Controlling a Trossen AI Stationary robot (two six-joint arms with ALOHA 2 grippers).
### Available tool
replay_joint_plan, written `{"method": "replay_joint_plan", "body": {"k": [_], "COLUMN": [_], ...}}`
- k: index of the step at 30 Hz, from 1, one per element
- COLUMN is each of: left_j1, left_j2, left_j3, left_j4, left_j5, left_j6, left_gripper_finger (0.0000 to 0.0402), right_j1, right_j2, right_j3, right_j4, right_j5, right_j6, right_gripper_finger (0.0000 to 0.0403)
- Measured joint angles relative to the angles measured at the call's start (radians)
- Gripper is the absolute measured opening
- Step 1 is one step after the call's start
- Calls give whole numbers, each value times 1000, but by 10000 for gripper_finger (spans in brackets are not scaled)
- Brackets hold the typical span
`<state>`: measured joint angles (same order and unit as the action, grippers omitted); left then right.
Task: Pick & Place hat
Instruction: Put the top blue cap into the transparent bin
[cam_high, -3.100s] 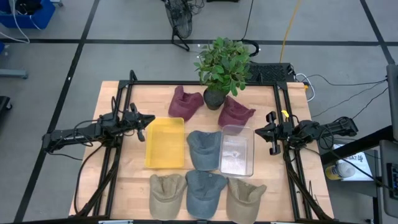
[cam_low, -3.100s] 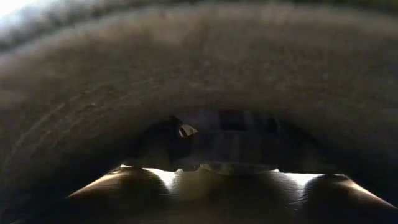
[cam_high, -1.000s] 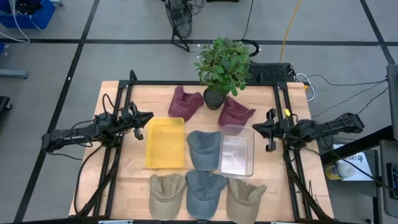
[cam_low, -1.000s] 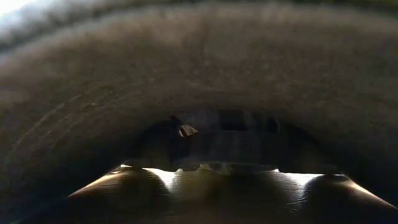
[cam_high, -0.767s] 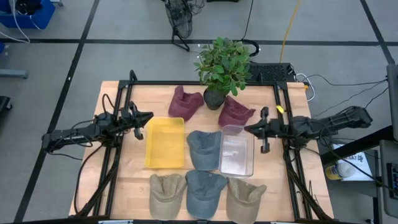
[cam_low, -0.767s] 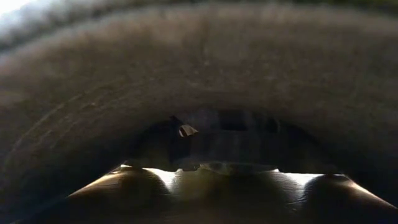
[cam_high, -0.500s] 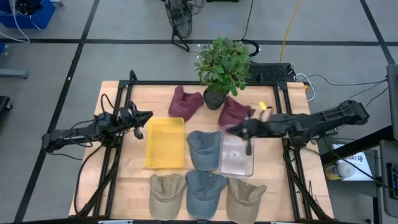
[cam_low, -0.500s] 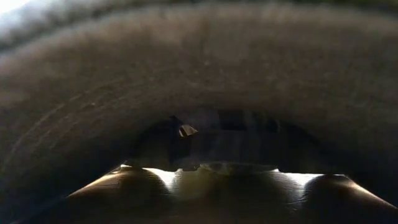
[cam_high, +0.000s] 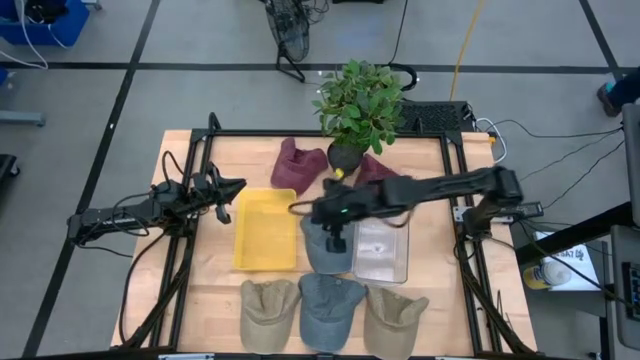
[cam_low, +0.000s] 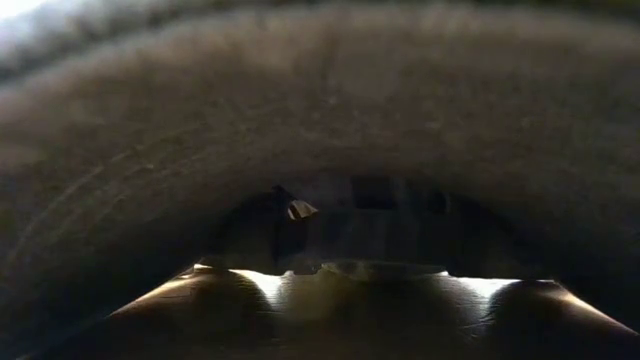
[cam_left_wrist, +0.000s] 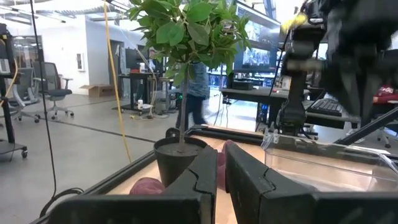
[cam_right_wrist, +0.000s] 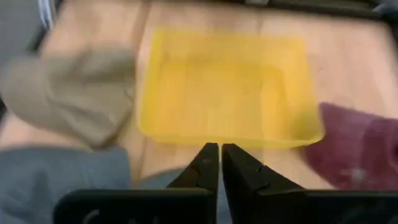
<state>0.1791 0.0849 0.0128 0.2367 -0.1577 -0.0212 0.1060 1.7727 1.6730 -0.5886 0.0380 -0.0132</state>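
My right gripper (cam_high: 337, 222) hung out over the middle of the table, fingers pressed together and empty; the grey hat (cam_high: 322, 243) lay directly beneath it, between the yellow tray (cam_high: 265, 230) and the clear box (cam_high: 382, 250), its long axis running toward the front row of hats; I judged my right arm much the nearer; my left gripper (cam_high: 232, 190) waited beyond the tray, closed too.

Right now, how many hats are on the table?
6. Two maroon caps flank the plant pot. One gray cap sits mid-table under the right pincer. The front row goes tan, gray, tan.
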Motion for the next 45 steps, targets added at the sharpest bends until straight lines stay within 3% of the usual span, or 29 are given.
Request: {"method": "replay_joint_plan", "body": {"k": [3, 10, 14, 28, 45], "left_j1": [0, 0, 0, 0, 0], "left_j2": [0, 0, 0, 0, 0], "left_j3": [0, 0, 0, 0, 0], "left_j4": [0, -1, -3, -3, 1], "left_j5": [0, 0, 0, 1, 2], "left_j6": [0, 0, 20, -5, 0], "left_gripper_finger": [37, 37, 37, 37, 37], "right_j1": [-8, -16, -15, -24, -57], "right_j2": [58, 160, 191, 206, 206], "right_j3": [3, 3, 3, 1, -189], "right_j4": [-28, -82, -94, -198, -51], "right_j5": [-45, -40, -43, -39, -40], "right_j6": [-32, -80, -89, -46, -10], "right_gripper_finger": [56, 174, 209, 229, 233]}}
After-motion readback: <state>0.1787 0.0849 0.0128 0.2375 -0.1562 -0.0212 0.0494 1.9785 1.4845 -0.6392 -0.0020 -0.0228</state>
